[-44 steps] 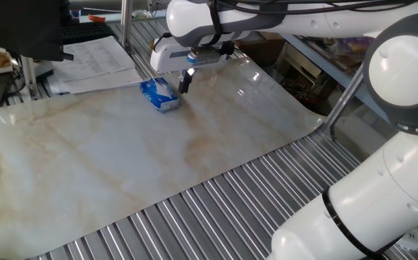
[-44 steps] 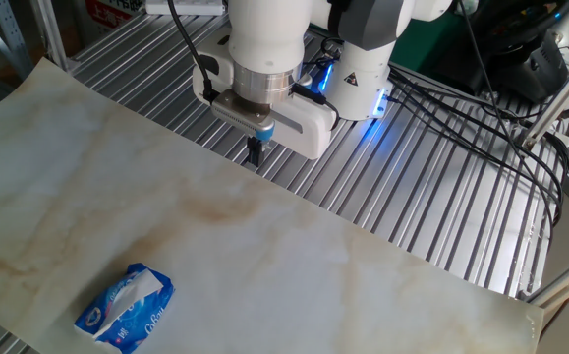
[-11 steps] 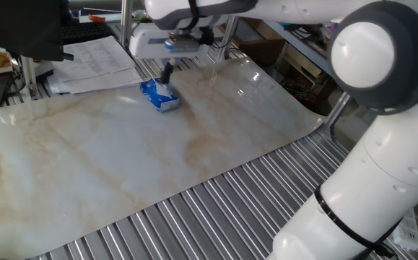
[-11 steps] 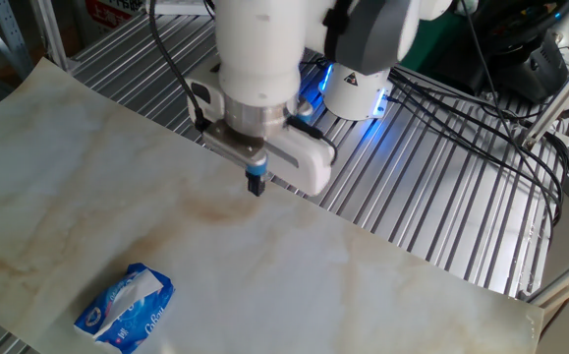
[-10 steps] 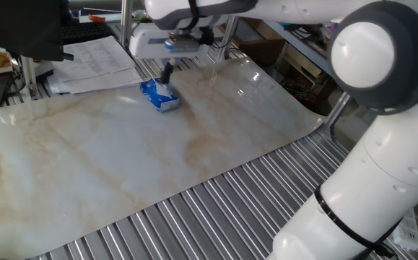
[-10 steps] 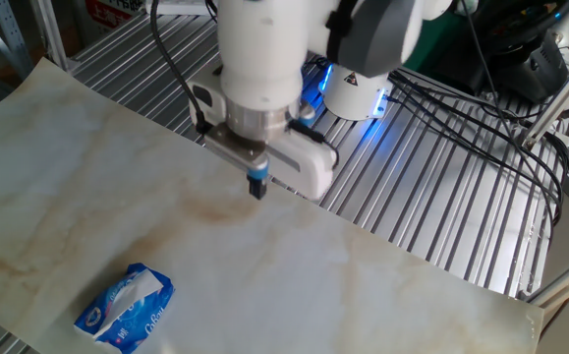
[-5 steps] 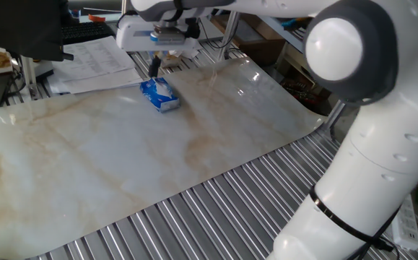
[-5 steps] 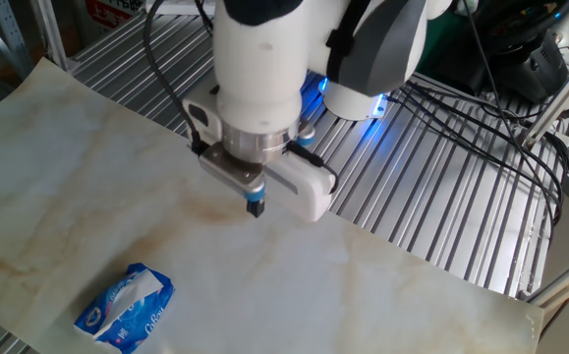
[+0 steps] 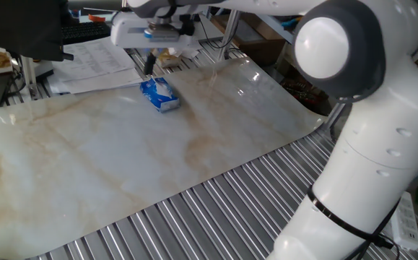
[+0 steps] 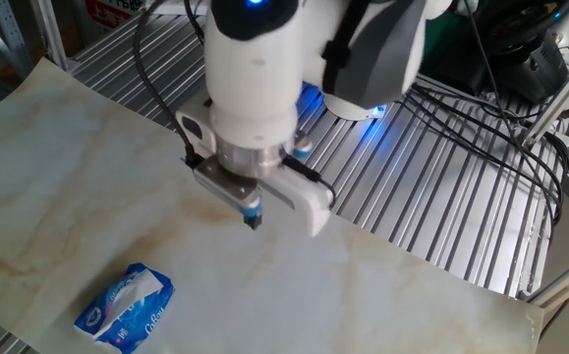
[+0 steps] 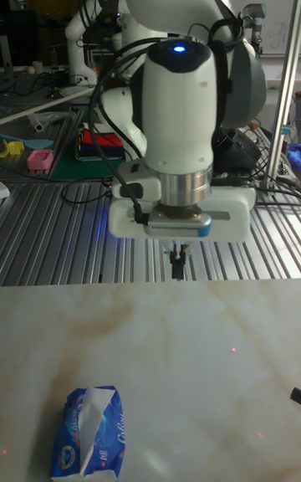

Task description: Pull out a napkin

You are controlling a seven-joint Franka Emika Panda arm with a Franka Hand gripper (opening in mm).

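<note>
A small blue tissue pack (image 9: 159, 94) lies on the marbled sheet (image 9: 122, 159). The white napkin (image 9: 164, 89) pokes out of its top slit. In the other fixed view the pack (image 10: 127, 308) sits near the bottom left with the napkin (image 10: 140, 286) crumpled at its opening. My gripper (image 10: 253, 218) hangs above the sheet, up and right of the pack, fingers together and holding nothing. In one fixed view the gripper (image 9: 149, 69) is just behind the pack's far end. The tall fixed view shows the gripper (image 11: 177, 268) well above the pack (image 11: 88, 436) and napkin (image 11: 98, 402).
Printed white paper sheets (image 9: 93, 61) lie behind the pack on the slatted metal table (image 9: 216, 202). Black cables (image 10: 481, 128) run over the slats beside the robot base. A pink object (image 11: 39, 159) sits far back at the left.
My gripper has travelled across the sheet toward the tissue pack and now hangs closer to it, still shut. The pack and napkin have not moved.
</note>
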